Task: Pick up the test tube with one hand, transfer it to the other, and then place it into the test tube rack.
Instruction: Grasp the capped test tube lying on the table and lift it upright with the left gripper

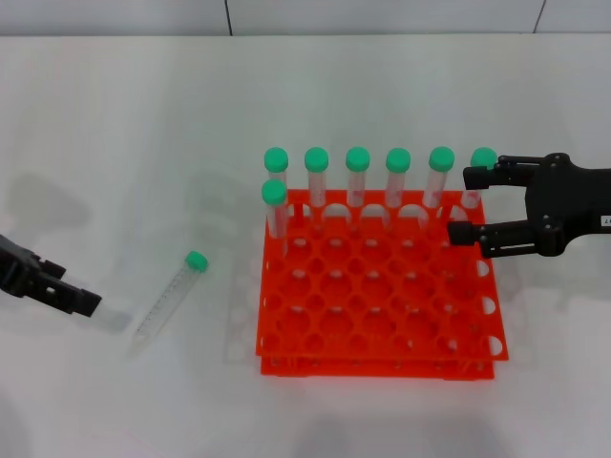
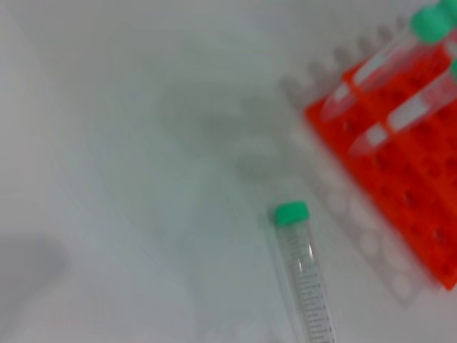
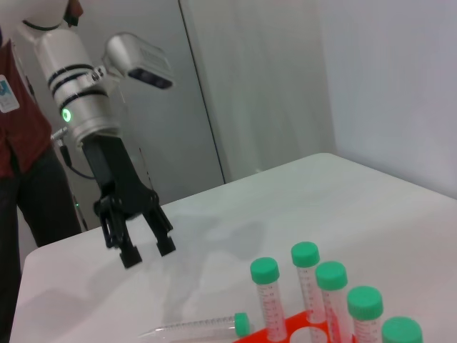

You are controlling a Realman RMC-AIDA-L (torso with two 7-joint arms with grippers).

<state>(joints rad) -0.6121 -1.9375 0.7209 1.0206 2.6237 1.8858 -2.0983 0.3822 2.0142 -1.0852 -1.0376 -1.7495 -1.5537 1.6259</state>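
The tube (image 1: 172,301) lies flat on the white table (image 1: 115,143), cap toward the far right, just left of the orange rack (image 1: 377,305). Six capped tubes (image 1: 358,181) stand along the rack's far edge. The left gripper (image 3: 146,246) hovers left of the tube, fingers apart, holding nothing. The right gripper (image 1: 458,205) hangs over the rack's far right corner, fingers spread, empty.

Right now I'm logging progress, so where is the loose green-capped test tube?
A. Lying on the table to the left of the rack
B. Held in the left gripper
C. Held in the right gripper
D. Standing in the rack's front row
A: the test tube lies flat on the white table, apart from the orange-red test tube rack, and neither the left gripper nor the right gripper touches it.
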